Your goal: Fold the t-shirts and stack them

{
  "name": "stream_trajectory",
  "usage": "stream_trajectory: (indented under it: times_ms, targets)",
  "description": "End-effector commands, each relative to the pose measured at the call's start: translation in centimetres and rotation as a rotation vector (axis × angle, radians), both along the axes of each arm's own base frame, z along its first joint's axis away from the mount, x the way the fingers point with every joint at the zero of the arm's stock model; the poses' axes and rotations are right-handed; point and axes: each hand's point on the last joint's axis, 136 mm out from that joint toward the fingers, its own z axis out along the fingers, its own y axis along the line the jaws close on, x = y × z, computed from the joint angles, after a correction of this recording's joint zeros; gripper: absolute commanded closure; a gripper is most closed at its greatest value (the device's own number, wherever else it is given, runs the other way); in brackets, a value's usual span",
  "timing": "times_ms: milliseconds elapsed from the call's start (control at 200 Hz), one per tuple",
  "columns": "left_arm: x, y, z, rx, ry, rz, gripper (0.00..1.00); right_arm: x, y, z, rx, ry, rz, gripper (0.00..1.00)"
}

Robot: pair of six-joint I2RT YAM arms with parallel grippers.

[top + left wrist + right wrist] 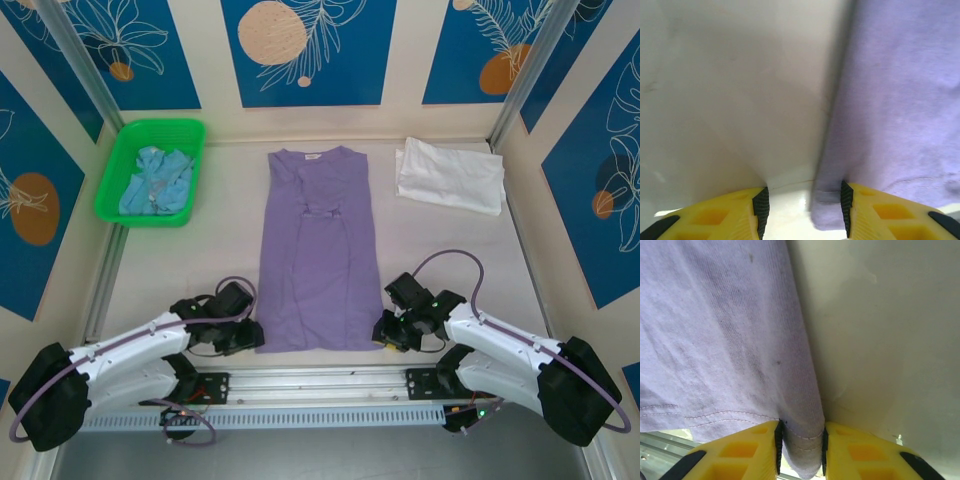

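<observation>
The lavender t-shirt (320, 250) lies flat mid-table, folded narrow with its sleeves tucked in, hem toward me. My left gripper (253, 335) sits at its near left corner. In the left wrist view that gripper (802, 207) stands open, with the hem corner (830, 210) against the right pad and bare table beside the left pad. My right gripper (386, 330) is at the near right corner. In the right wrist view its jaws (801, 447) are part open around the folded hem edge (802, 440), cloth filling the gap. A folded white t-shirt (450, 172) lies at the back right. The light blue t-shirt (155, 180) is crumpled in the basket.
The green plastic basket (120, 205) stands at the back left. Patterned blue walls and metal posts enclose the table. An aluminium rail (320, 385) runs along the near edge just behind both grippers.
</observation>
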Motion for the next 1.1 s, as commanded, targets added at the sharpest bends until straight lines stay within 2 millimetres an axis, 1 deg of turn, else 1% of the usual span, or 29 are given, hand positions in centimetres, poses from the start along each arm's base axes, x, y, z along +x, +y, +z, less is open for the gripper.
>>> stream_trajectory:
  times_ms: [0,95,195,355,440,500,565,660,705,785,920,1010,1095]
  targets:
    - [-0.1,-5.0,1.9,-0.267,-0.016,-0.103,0.56,0.6,0.4,0.6,0.004,-0.026,0.008,0.71]
    - [-0.2,-4.4,1.8,-0.235,-0.015,-0.106,0.58,0.6,0.4,0.5,-0.001,-0.024,0.008,0.73]
    - [-0.5,-3.4,1.1,-0.181,-0.002,-0.102,0.60,0.6,0.3,0.4,-0.006,-0.025,0.007,0.74]
    - [-0.9,-1.1,0.4,-0.058,0.004,-0.085,0.62,0.5,0.2,0.4,-0.009,-0.021,0.006,0.76]
    - [-1.0,0.2,0.8,0.014,-0.012,-0.084,0.62,0.5,0.1,0.4,-0.014,-0.019,0.006,0.76]
    - [-0.9,0.7,1.3,0.039,-0.028,-0.085,0.60,0.5,0.1,0.4,-0.015,-0.018,0.005,0.76]
    - [-0.9,0.5,1.4,0.019,-0.028,-0.081,0.59,0.5,0.2,0.4,-0.014,-0.022,0.006,0.76]
    - [-1.3,-1.2,1.0,-0.079,0.003,-0.078,0.58,0.6,0.2,0.5,-0.013,-0.025,0.006,0.76]
    - [-1.3,-1.7,0.8,-0.101,0.014,-0.076,0.60,0.7,0.3,0.6,-0.012,-0.026,0.007,0.76]
    - [-1.4,-1.4,0.3,-0.083,0.022,-0.077,0.66,0.7,0.3,0.6,-0.014,-0.025,0.009,0.76]
    - [-1.2,-0.5,0.2,-0.032,0.003,-0.075,0.74,0.6,0.2,0.6,-0.018,-0.023,0.009,0.77]
    - [-1.2,-0.3,0.1,-0.018,-0.001,-0.075,0.77,0.6,0.1,0.5,-0.020,-0.021,0.006,0.77]
    - [-1.0,-0.3,0.2,-0.013,-0.008,-0.079,0.85,0.6,0.1,0.5,-0.021,-0.022,0.004,0.83]
